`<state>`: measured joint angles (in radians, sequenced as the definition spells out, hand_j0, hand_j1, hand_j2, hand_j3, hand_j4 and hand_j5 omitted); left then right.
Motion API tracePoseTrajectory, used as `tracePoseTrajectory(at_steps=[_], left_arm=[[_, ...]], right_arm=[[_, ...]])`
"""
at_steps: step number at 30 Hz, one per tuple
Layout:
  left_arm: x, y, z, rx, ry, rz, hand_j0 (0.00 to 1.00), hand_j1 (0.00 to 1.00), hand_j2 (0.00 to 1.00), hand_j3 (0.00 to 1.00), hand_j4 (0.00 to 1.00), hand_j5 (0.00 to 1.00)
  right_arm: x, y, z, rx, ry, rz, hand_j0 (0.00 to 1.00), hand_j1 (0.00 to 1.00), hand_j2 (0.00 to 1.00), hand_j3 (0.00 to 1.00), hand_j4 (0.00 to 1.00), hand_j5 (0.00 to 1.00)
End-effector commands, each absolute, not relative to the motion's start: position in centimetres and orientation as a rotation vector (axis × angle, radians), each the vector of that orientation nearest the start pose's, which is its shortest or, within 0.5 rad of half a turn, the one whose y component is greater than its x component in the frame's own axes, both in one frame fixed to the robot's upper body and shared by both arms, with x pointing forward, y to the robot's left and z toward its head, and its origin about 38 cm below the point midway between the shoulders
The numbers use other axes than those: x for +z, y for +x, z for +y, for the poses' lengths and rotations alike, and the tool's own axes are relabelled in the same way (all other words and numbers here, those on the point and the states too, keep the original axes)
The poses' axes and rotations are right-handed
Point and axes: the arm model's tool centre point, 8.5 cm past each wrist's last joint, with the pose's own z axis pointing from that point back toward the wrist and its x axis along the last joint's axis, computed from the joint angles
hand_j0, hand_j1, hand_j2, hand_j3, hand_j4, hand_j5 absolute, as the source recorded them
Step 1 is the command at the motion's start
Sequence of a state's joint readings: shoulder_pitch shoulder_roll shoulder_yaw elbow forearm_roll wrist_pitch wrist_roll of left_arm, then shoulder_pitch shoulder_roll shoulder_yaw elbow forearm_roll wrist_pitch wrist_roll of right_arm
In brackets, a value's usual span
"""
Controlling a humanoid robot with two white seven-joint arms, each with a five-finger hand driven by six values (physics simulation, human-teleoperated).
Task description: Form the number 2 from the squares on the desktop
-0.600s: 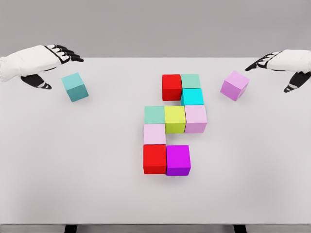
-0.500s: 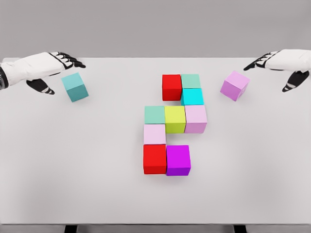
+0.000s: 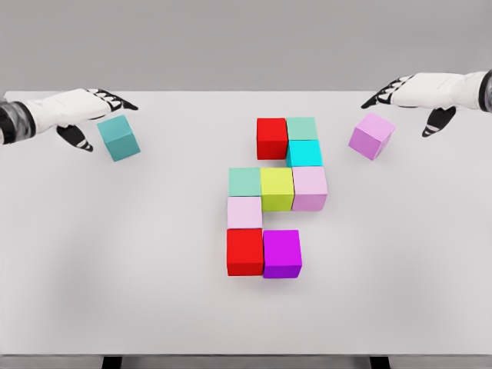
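Since the earlier frames both arms have reached further in over the counter (image 3: 115, 254): left hand (image 3: 81, 108) has slid right and now sits just beside/behind the teal cube (image 3: 118, 137), right hand (image 3: 419, 92) has slid left to hover above and behind the lilac cube (image 3: 372, 135). Cubes themselves haven't shifted.

Fingers on both hands are apart, stretched forward w/ thumbs hanging below; neither is clamped on anything. Can't tell if left fingers actually touch the teal cube, they look just clear of it.

Task things: nine cubes already packed at counter centre: red (image 3: 271, 138) + green (image 3: 302, 128) in far row, cyan (image 3: 304, 153) under it, then mint (image 3: 244, 181), yellow (image 3: 277, 188), pink (image 3: 310, 187) as mid row, pale pink (image 3: 244, 212) below left, red (image 3: 245, 251) + magenta (image 3: 282, 253) in near row. Two loose cubes well apart from it, far left and far right, both sitting skewed.

Step in hand, as I read it: approach to the last two loose cubes. The "2" looks short at both ends, prob. far row's left end and near row's right end.

Next move needs: hands lowered over each cube, thumb opposite the fingers, close, then lift, square up the rotation and set flush against neighbours w/o nudging the built rows.
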<state>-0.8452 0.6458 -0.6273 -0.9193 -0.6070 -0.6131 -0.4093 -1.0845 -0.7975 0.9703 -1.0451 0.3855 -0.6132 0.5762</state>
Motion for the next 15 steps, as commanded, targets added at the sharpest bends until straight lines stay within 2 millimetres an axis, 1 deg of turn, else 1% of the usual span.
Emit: tracePoseTrajectory(at_steps=[1, 3, 5, 6, 7, 8, 9, 10, 12, 13, 14, 15], left_arm=[[19.7, 51.8, 35.6, -1.863, 0.626, -1.266, 1.0, 1.0, 1.0, 1.0, 1.0, 1.0], [19.5, 51.8, 36.1, -1.853, 0.626, -1.253, 1.0, 1.0, 1.0, 1.0, 1.0, 1.0], [18.7, 51.9, 36.8, -1.824, 0.618, -1.234, 1.0, 1.0, 1.0, 1.0, 1.0, 1.0], [18.9, 52.0, 36.9, -1.791, 0.641, -1.279, 1.0, 1.0, 1.0, 1.0, 1.0, 1.0], [19.5, 52.1, 37.3, -1.744, 0.688, -1.345, 1.0, 1.0, 1.0, 1.0, 1.0, 1.0], [19.4, 52.1, 37.4, -1.735, 0.701, -1.361, 1.0, 1.0, 1.0, 1.0, 1.0, 1.0], [18.8, 52.0, 37.6, -1.741, 0.691, -1.338, 1.0, 1.0, 1.0, 1.0, 1.0, 1.0], [18.6, 52.0, 37.7, -1.737, 0.688, -1.334, 1.0, 1.0, 1.0, 1.0, 1.0, 1.0], [17.8, 51.9, 37.2, -1.776, 0.672, -1.308, 1.0, 1.0, 1.0, 1.0, 1.0, 1.0], [17.6, 51.8, 37.0, -1.787, 0.67, -1.3, 1.0, 1.0, 1.0, 1.0, 1.0, 1.0], [17.3, 51.8, 36.6, -1.809, 0.661, -1.291, 1.0, 1.0, 1.0, 1.0, 1.0, 1.0], [16.9, 51.7, 36.1, -1.832, 0.65, -1.282, 1.0, 1.0, 1.0, 1.0, 1.0, 1.0]], right_arm=[[25.4, 51.7, -33.4, 2.181, -0.576, -1.059, 1.0, 1.0, 1.0, 1.0, 1.0, 1.0], [24.6, 52.2, -32.8, 2.186, -0.572, -1.04, 1.0, 1.0, 1.0, 1.0, 1.0, 1.0], [24.4, 52.3, -32.8, 2.185, -0.569, -1.036, 1.0, 1.0, 1.0, 1.0, 1.0, 1.0], [24.2, 52.3, -32.8, 2.192, -0.571, -1.026, 1.0, 1.0, 1.0, 1.0, 1.0, 1.0], [23.8, 52.3, -32.8, 2.212, -0.582, -0.997, 1.0, 1.0, 1.0, 1.0, 1.0, 1.0], [23.5, 52.3, -32.4, 2.229, -0.585, -0.985, 1.0, 1.0, 1.0, 1.0, 1.0, 1.0], [23.5, 52.4, -32.2, 2.232, -0.584, -0.985, 1.0, 1.0, 1.0, 1.0, 1.0, 1.0], [23.4, 52.4, -32.3, 2.232, -0.585, -0.982, 1.0, 1.0, 1.0, 1.0, 1.0, 1.0], [22.4, 52.9, -32.9, 2.211, -0.579, -0.942, 1.0, 1.0, 1.0, 1.0, 1.0, 1.0], [22.1, 53.2, -32.6, 2.211, -0.578, -0.934, 1.0, 1.0, 1.0, 1.0, 1.0, 1.0], [22.0, 53.3, -32.1, 2.215, -0.572, -0.941, 1.0, 1.0, 1.0, 1.0, 1.0, 1.0], [21.7, 53.5, -32.1, 2.21, -0.57, -0.932, 1.0, 1.0, 1.0, 1.0, 1.0, 1.0]])
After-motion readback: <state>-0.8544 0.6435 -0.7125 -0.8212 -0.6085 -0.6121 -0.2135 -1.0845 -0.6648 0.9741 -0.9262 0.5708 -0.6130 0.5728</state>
